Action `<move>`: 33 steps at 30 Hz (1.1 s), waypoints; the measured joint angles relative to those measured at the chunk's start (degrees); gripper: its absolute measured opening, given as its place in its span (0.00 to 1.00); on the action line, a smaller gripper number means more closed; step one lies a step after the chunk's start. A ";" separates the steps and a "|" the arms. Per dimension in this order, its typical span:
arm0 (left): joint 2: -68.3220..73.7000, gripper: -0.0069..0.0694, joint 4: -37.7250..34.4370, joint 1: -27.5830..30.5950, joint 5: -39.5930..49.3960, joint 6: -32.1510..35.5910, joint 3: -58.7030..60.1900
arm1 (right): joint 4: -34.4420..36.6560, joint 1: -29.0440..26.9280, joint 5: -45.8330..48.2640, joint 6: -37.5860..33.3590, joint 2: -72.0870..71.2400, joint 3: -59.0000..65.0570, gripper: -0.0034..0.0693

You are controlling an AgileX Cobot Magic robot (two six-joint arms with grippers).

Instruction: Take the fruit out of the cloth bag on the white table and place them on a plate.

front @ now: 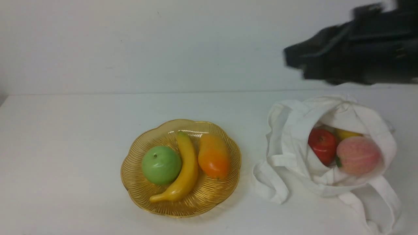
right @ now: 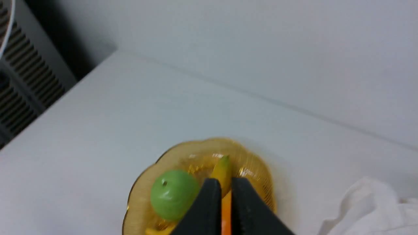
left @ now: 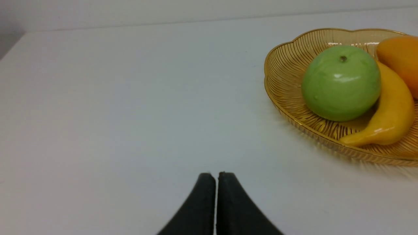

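Jaws are pressed together, empty, on left gripper (left: 217,173) and slightly apart, still closing, on right gripper (right: 226,181); the right's should be spread wide before the peach (front: 358,155) is straddled, bag (front: 295,125) fabric avoided.

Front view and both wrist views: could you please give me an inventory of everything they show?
plate: one, amber, on table
green fruit: one, green, on plate
banana: one, yellow, on plate
mango: one, orange, on plate
cloth bag: one, white, right of plate
apple: one, red, in bag
peach: one, pink, in bag
yellow fruit: one, partly hidden, in bag
table: one, white, beneath
backdrop: one, white, behind table
slatted object: one, dark, beyond table
grippers: two, black, left and right, above table
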 joint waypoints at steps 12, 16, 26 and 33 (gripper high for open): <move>0.00 0.08 0.00 0.00 0.00 0.00 0.00 | -21.18 0.00 -12.73 20.97 -38.58 31.34 0.03; 0.00 0.08 0.00 0.00 0.00 0.00 0.00 | -24.50 0.00 -26.43 21.66 -51.70 45.75 0.03; 0.00 0.08 0.00 0.00 0.00 0.00 0.00 | -29.14 0.00 -48.08 22.48 -60.09 60.64 0.03; 0.00 0.08 0.00 0.00 0.00 0.00 0.00 | -29.23 0.00 -48.88 25.62 -60.32 62.08 0.03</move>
